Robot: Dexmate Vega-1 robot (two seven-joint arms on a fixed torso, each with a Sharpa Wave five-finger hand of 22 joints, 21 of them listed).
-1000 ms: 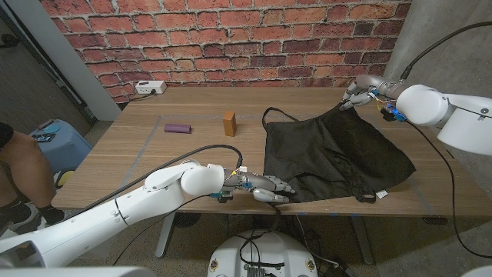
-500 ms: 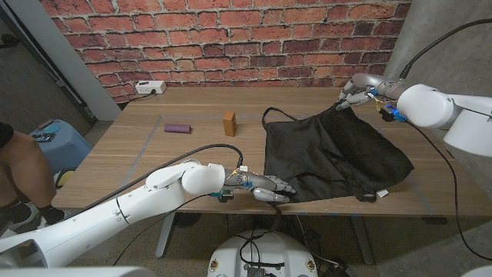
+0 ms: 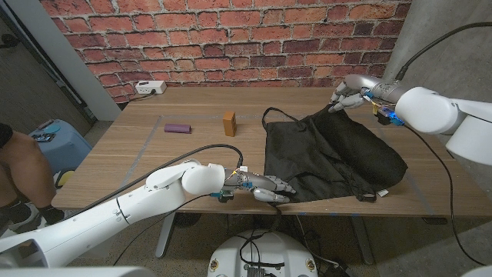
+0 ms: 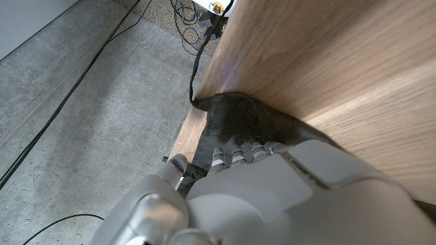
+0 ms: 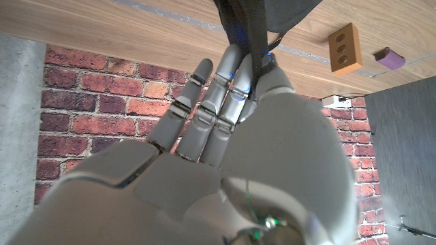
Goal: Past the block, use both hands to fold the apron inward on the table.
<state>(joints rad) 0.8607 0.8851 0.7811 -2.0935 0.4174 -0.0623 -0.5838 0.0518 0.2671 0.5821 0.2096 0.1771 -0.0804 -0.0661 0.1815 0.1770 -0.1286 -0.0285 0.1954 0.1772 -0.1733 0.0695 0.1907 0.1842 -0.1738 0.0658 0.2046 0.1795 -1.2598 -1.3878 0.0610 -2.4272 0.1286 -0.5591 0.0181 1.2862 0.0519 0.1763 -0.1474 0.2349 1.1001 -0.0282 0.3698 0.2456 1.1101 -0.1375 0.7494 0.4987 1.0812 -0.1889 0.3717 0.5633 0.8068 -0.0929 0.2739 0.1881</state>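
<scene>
A black apron (image 3: 327, 154) lies spread on the right half of the wooden table (image 3: 154, 154). My right hand (image 3: 348, 95) pinches its far right corner and holds it lifted off the table; the wrist view has black cloth (image 5: 255, 20) running between the fingers (image 5: 211, 109). My left hand (image 3: 269, 187) sits at the near left corner of the apron by the table's front edge, its fingers (image 4: 235, 151) on the dark cloth (image 4: 238, 119); they are open and do not grip it. A small orange-brown block (image 3: 229, 122) stands left of the apron.
A purple cylinder (image 3: 177, 128) lies left of the block. A white power strip (image 3: 150, 87) sits at the far edge under the brick wall. A blue stool (image 3: 54, 138) and a person's leg (image 3: 23, 169) are off the table's left end.
My right hand has drawn the lifted far corner a little to the left, and the apron's right side has pulled inward. My left hand has not moved.
</scene>
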